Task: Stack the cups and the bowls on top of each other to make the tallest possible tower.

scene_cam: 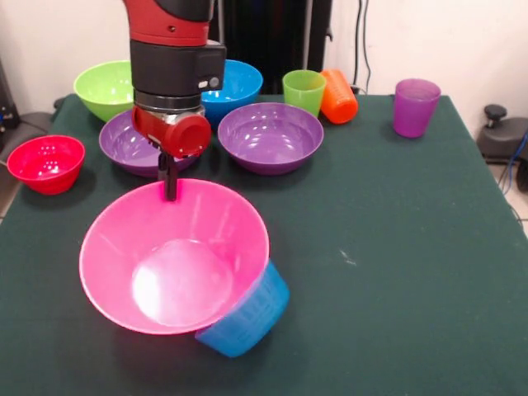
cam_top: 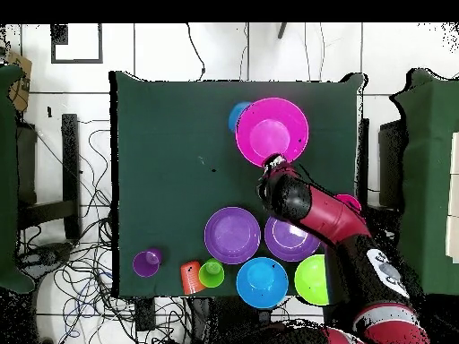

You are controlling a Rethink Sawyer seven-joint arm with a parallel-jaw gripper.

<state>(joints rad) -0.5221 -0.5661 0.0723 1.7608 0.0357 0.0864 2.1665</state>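
Observation:
My gripper [scene_cam: 171,186] is shut on the far rim of the big pink bowl [scene_cam: 177,264], which is tilted and leans on a blue cup [scene_cam: 247,318] lying under its right side. In the overhead view the gripper [cam_top: 272,163] sits at the pink bowl's [cam_top: 272,132] rim, with the blue cup [cam_top: 238,115] beside it. Two purple bowls [scene_cam: 270,136] [scene_cam: 124,144], a blue bowl [scene_cam: 239,82], a lime bowl [scene_cam: 103,87] and a small red bowl [scene_cam: 46,163] stand behind. A green cup [scene_cam: 304,91] stands upright, an orange cup [scene_cam: 338,96] lies on its side, and a purple cup [scene_cam: 415,107] stands apart at the right.
The dark green table [scene_cam: 396,247] ends close behind the cups and at the right. Cables and dark furniture lie beyond the table edges.

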